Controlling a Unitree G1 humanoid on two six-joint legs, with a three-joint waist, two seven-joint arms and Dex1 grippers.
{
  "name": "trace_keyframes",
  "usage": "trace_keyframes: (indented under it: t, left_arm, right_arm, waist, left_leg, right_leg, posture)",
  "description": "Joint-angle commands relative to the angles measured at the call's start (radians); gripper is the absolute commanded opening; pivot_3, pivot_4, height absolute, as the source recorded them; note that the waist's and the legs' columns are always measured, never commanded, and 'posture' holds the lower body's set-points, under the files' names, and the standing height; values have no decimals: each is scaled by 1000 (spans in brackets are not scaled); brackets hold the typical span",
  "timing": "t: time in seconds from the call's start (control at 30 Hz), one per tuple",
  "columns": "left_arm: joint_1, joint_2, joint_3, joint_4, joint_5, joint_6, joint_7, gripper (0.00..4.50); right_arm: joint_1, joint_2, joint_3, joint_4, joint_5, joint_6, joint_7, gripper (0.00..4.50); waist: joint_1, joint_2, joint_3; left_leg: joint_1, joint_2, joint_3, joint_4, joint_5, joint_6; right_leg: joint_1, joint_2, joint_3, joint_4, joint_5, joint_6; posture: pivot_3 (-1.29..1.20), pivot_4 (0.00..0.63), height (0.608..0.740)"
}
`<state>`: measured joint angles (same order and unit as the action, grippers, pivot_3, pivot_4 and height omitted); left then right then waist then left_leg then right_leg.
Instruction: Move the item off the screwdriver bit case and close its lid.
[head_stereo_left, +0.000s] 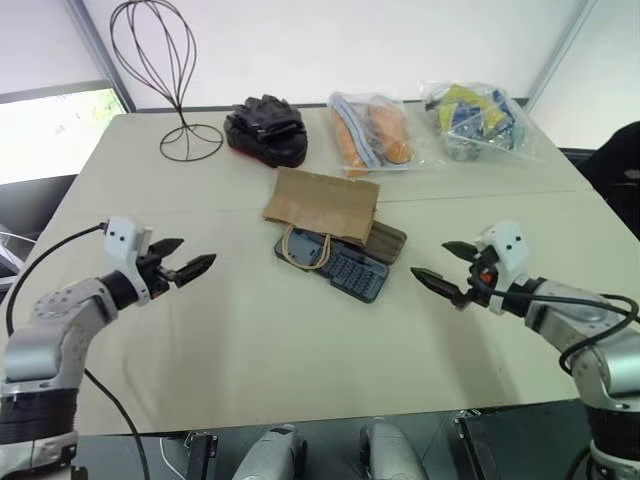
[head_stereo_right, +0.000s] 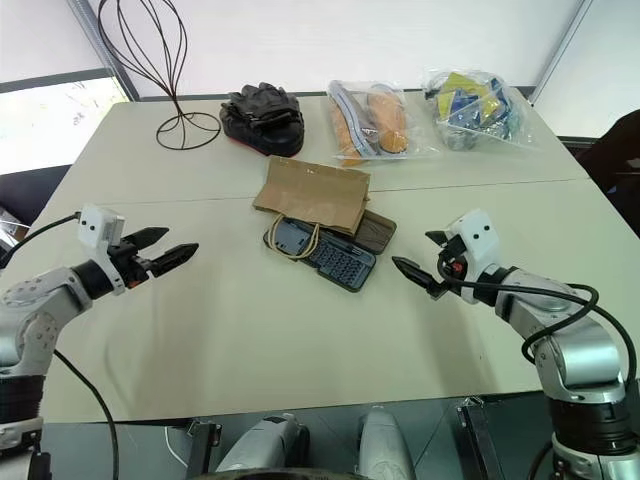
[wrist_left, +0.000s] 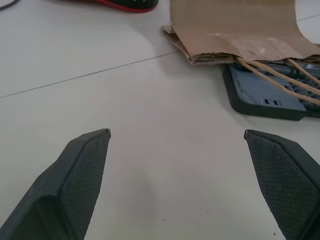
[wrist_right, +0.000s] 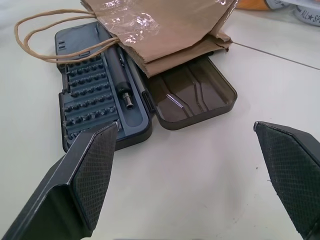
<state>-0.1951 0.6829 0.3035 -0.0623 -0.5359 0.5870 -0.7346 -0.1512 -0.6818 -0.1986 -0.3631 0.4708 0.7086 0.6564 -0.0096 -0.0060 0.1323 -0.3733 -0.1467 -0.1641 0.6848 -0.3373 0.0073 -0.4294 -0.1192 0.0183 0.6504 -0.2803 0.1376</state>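
Observation:
The item, a flat brown paper bag (head_stereo_left: 320, 203), lies in the middle of the table across the far part of the open screwdriver bit case (head_stereo_left: 345, 265). Its twine handles (wrist_right: 45, 35) loop over the blue-grey bit tray (wrist_right: 95, 95). The smoky lid (wrist_right: 192, 97) lies flat open beside the tray, partly under the bag. My left gripper (head_stereo_left: 195, 253) hovers open to the left of the case, well apart from it. On the other side my right gripper (head_stereo_left: 430, 260) is open too, pointing at the lid with nothing between its fingers.
A black glove bundle (head_stereo_left: 266, 130) and a wire stand (head_stereo_left: 165, 70) sit at the back left. Two clear snack bags (head_stereo_left: 372, 130) (head_stereo_left: 478, 120) lie at the back right. A seam (head_stereo_left: 480, 195) crosses the tabletop behind the case. The table's front edge runs near my arms.

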Motion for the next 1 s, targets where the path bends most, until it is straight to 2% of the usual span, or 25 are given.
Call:
trace_keyframes:
  t: [0.03, 1.0]
  left_arm:
    - [-2, -24, 56, -38, -50, -5, 14, 4469]
    - [-68, -4, -2, 67, 68, -120, -18, 4469]
  right_arm:
    - [-20, -7, 0, -2, -8, -24, 0, 4484]
    - [-43, -13, 18, -2, -20, -30, 1, 4484]
  waist:
    - [0, 0, 0]
    - [-1, 0, 0]
  left_leg:
    - [0, 0, 0, 0, 0, 0]
    - [0, 0, 0, 0, 0, 0]
  right_leg:
    - [0, 0, 0, 0, 0, 0]
    - [0, 0, 0, 0, 0, 0]
  posture:
    - [0, 150, 740]
    - [0, 150, 740]
